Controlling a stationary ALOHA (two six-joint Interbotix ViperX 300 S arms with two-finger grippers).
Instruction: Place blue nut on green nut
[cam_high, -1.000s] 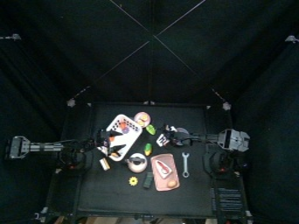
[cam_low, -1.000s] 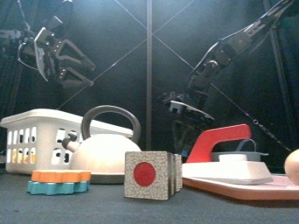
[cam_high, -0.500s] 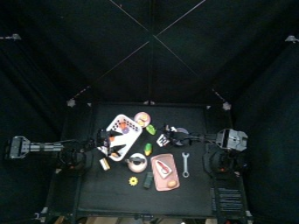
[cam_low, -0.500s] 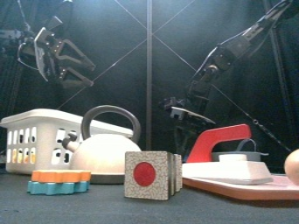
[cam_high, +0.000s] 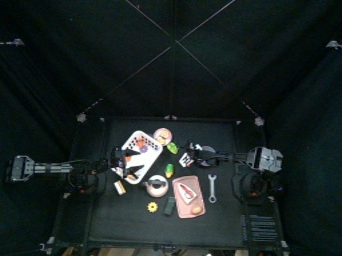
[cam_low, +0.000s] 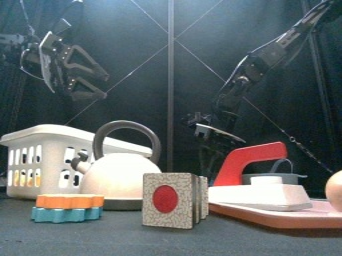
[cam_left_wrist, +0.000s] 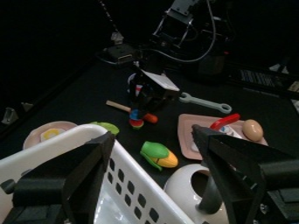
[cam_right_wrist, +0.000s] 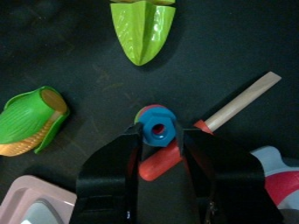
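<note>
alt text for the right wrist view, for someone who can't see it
Looking down between the right gripper's two black jaws, a blue nut sits in the gap over a red piece on a black table. A wooden stick lies beside it, with a green wedge-shaped toy and a green-and-yellow toy farther off.

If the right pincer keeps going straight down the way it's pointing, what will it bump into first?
Most likely the blue nut, which sits right between the right pincer's open jaws, on a red piece. How far below it lies is hard to judge.
</note>
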